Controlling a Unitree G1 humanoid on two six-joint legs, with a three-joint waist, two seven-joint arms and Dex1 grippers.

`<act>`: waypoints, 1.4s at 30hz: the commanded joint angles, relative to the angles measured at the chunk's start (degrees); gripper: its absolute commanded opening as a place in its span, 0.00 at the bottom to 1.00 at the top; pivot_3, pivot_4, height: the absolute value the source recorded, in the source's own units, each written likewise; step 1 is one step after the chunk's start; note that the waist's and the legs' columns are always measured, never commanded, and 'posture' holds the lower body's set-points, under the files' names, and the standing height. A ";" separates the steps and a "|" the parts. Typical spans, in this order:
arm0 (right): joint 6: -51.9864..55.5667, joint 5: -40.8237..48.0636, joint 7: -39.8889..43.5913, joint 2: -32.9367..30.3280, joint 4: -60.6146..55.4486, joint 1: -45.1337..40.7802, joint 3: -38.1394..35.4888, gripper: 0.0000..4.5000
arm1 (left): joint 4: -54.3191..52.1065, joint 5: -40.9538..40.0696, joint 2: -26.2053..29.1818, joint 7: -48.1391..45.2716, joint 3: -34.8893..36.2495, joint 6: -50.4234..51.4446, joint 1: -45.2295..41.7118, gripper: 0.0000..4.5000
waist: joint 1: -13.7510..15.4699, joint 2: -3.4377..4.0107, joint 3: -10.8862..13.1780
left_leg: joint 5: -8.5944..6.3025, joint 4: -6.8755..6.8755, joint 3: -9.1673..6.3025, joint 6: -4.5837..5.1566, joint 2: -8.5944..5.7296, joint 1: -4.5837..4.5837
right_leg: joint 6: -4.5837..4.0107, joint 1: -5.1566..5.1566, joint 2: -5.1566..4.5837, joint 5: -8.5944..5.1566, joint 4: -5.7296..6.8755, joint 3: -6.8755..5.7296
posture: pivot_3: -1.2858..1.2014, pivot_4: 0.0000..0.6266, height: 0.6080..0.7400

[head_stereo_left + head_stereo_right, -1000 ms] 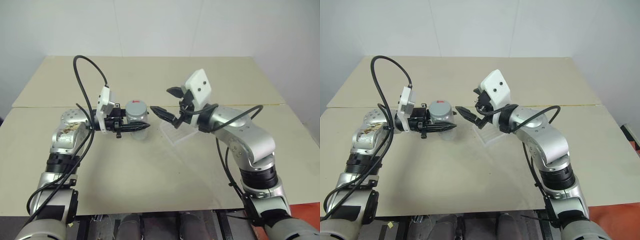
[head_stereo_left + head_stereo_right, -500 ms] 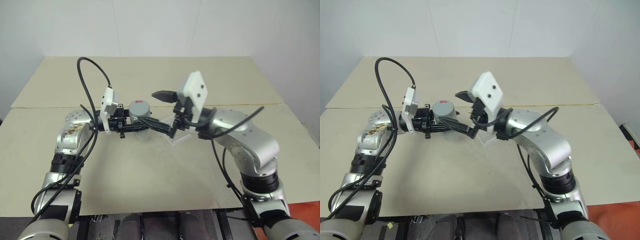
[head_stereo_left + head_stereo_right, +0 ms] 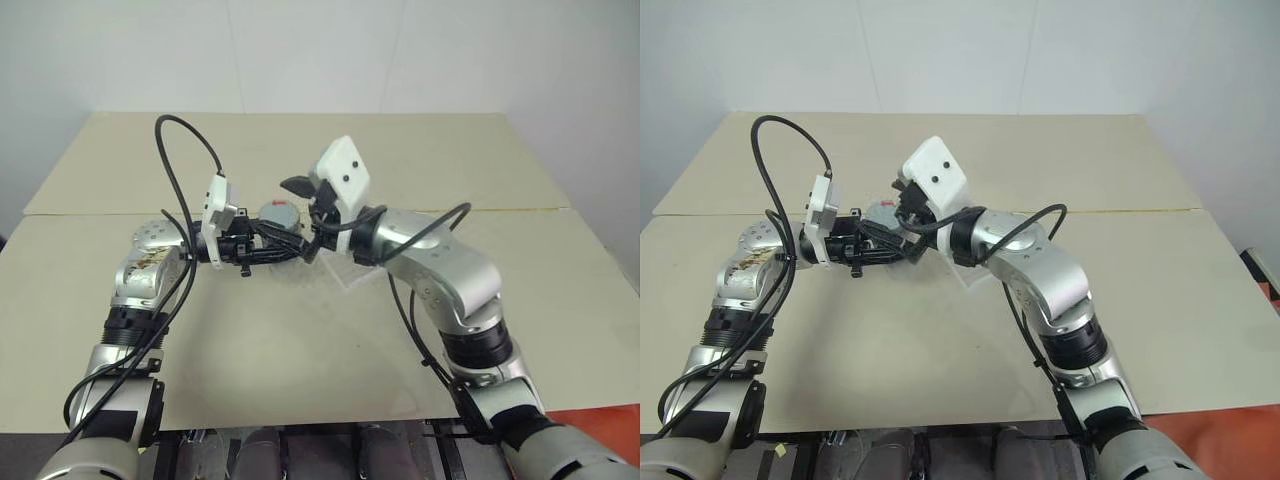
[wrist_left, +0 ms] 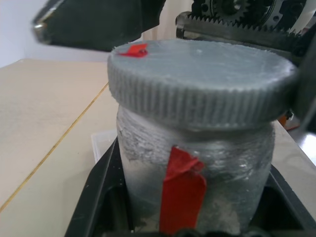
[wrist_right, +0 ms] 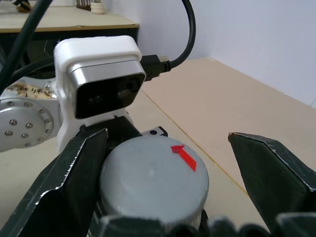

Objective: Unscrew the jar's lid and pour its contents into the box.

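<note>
Upright, the jar (image 4: 197, 163) – lid (image 4: 200, 81) on top – stands vertical.

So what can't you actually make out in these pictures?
- Contents: hidden; the lid is on and the jar is cloudy.
- Box: mostly behind the right arm in the head views.
- Right gripper: whether a finger touches the lid is unclear in its wrist view.

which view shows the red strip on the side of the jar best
The left wrist view: the red strip runs down the jar wall, facing the camera below the lid. The right wrist view shows the lid's top with its own red mark; the eye views show the jar small, between the grippers.
</note>
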 commanded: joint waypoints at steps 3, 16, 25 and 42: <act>-0.88 -1.26 -1.50 0.29 -0.71 -0.89 -1.46 0.99 | -1.59 -0.24 0.22 0.11 0.61 -0.63 -0.52 0.43 | 0.02 0.00 0.00 | 0.01 -0.01 0.00 -0.02 0.00 0.00 | 0.00 0.00 0.00 0.00 0.00 0.00 | 0.52 0.24 1.00; 0.79 0.66 0.17 -4.10 -5.61 2.62 -2.64 0.99 | -1.65 -0.41 0.80 0.11 0.89 -0.54 -0.27 0.43 | 0.01 0.00 0.00 | 0.00 0.00 -0.01 0.01 0.00 0.00 | 0.00 0.00 0.00 0.00 -0.01 0.00 | 0.52 0.24 1.00; 0.24 1.91 1.30 -6.69 -6.44 3.51 -3.88 0.99 | -2.05 -0.61 1.43 -0.02 1.00 -0.30 -0.47 0.43 | 0.03 0.00 0.00 | -0.03 0.00 -0.01 0.05 0.00 0.00 | 0.00 0.00 -0.01 0.00 -0.02 0.00 | 0.52 0.24 1.00; -0.16 4.31 2.55 -10.54 -7.40 4.83 -6.27 0.99 | -2.22 -0.75 1.48 -0.08 1.06 -0.68 -0.21 0.43 | 0.06 0.00 0.00 | -0.04 0.00 -0.01 0.06 0.00 0.00 | 0.00 0.01 -0.01 0.00 -0.02 0.01 | 0.52 0.24 1.00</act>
